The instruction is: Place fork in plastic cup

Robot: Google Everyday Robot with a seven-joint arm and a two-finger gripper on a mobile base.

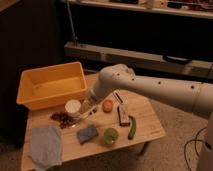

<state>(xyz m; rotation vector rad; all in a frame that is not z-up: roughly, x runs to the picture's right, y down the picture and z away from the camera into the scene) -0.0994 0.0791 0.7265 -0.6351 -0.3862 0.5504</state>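
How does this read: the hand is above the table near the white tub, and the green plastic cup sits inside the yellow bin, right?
Not quite. The hand is above the table near the white tub, but the plastic cup is not inside the yellow bin. It stands on the table near the front edge, just right of the blue sponge. The camera view shows this.

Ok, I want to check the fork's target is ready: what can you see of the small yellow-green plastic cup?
The small, low, round yellow-green translucent plastic cup stands upright, mouth up, near the front edge of the light wooden table, between the blue sponge and a curved green object, touching neither. Whether anything lies inside cannot be told. The claw hangs apart from it, above the table near the white round tub.
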